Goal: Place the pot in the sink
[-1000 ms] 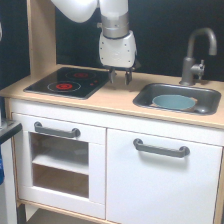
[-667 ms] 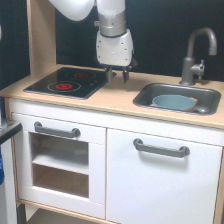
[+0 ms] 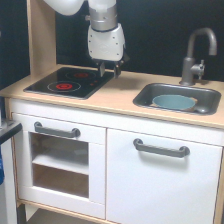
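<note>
The claw has risen leftward above the stovetop, fingers apart, empty; pot inside sink.

Counter between stovetop and sink: bare wood, open passage.
Sink: pot fills part of the basin.
Behind sink: faucet arches over the rear rim.
Far left: tall wooden panel.
</note>
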Motion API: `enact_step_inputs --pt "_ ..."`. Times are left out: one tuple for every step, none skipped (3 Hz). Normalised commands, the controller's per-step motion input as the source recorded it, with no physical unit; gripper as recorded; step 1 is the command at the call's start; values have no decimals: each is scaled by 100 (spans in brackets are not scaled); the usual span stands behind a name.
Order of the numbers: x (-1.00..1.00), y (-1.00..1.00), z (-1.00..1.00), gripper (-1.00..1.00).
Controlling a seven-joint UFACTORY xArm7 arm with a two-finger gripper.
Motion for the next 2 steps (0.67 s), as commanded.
enact_step_inputs --pt "-48 -30 68 100" --pt "-51 -31 56 100"
